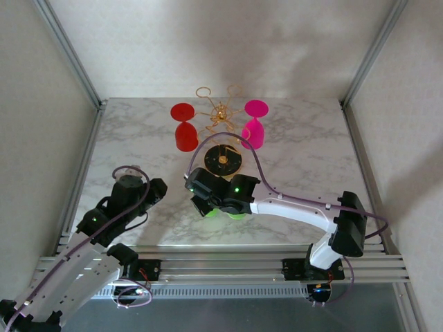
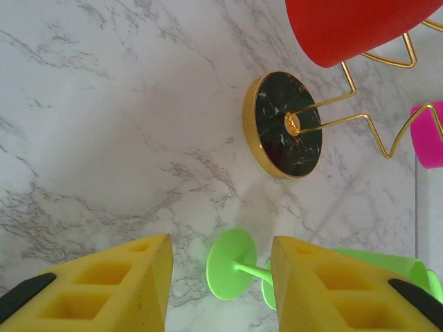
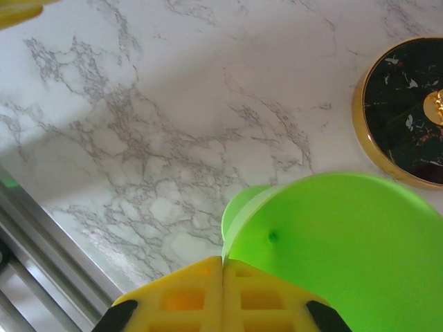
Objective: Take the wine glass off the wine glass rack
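Note:
My right gripper (image 3: pixel 223 261) is shut on the rim of a lime-green wine glass (image 3: pixel 346 249), pinching the thin wall of the bowl. The wine glass (image 2: pixel 232 263) is held upright, with its round foot down at the marble. My left gripper is open, and the foot shows in the gap ahead of its yellow fingers (image 2: pixel 131 277), not touching them. From above, the green glass (image 1: pixel 223 213) peeks out under the right gripper (image 1: pixel 202 195), in front of the wine glass rack (image 1: pixel 220 114). The left gripper (image 1: pixel 154 190) sits to its left.
A red glass (image 1: pixel 185 128) and a pink glass (image 1: pixel 254 124) hang upside down on the rack's gold wire arms. The rack's round black-and-gold base (image 1: pixel 223 160) stands just beyond the right gripper. Aluminium frame rails (image 1: pixel 228 266) run along the table's near edge.

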